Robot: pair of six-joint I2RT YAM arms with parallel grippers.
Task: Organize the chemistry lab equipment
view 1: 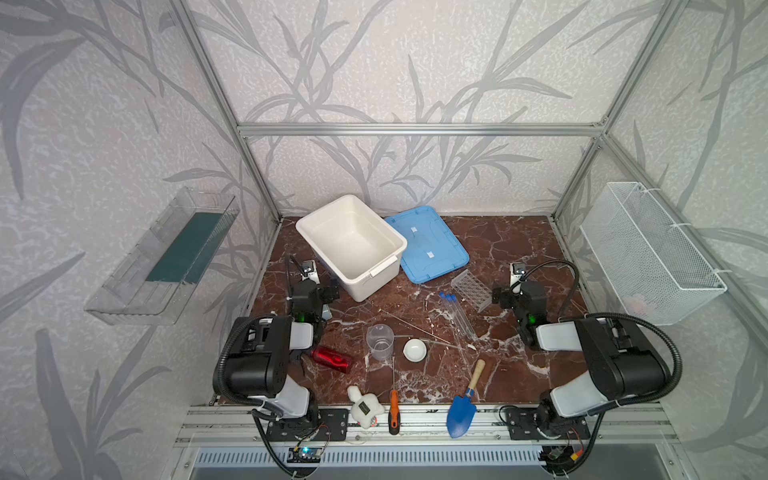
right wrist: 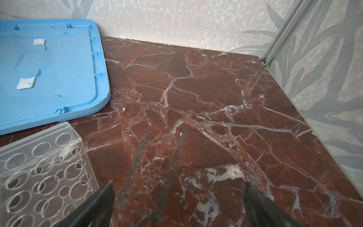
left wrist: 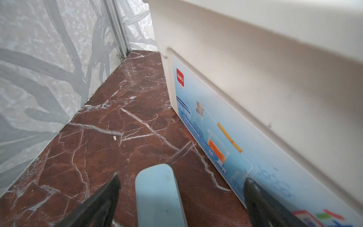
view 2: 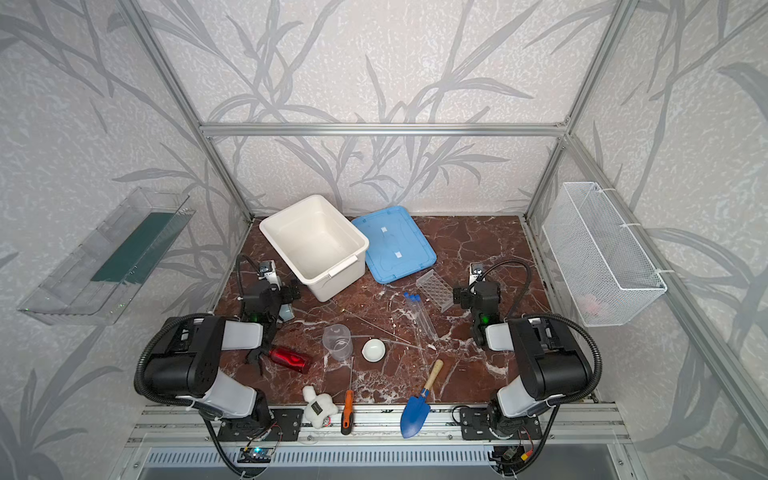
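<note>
1. Left fingers (left wrist: 106, 196): spread wide, clamping nothing. They sit low over the brown marble desk (left wrist: 98, 147) near its left edge, just beside the outer wall of the white plastic bin (left wrist: 255, 68). A pale blue rounded piece shows between them; cannot tell what it is.
2. Right fingers (right wrist: 100, 200): equally wide apart and empty, just beside the clear grid rack (right wrist: 39, 176), toward the right edge.
3. Positions:
   - The three long clear blue-capped test tubes (view 1: 459, 318) lie side by side at desk centre, caps toward the far edge, near the rack.
   - The clear measuring beaker (view 1: 379, 341) stands upright a little left of desk centre.
   - The small white round dish (view 1: 415, 350) is just beside the beaker.
   - The thin clear rods (view 1: 415, 326) lie flat between dish and tubes.
   - The flat blue lid (view 1: 428, 245) lies beside the bin at the far edge.
   - Nothing is in the bin.
4. Handling, as judged:
   - Tubes: light, smooth, liable to roll and possibly brittle. Take one across the barrel at mid-length, with gentle closure.
   - Rack: stiff and light. Pinch an outer plate edge.
   - Beaker: thin-walled. Grip over the rim.
   - Dish: lift by the rim.
   - Rods: lie flush with the desk and are likely the hardest to lift. Approach one end.
</note>
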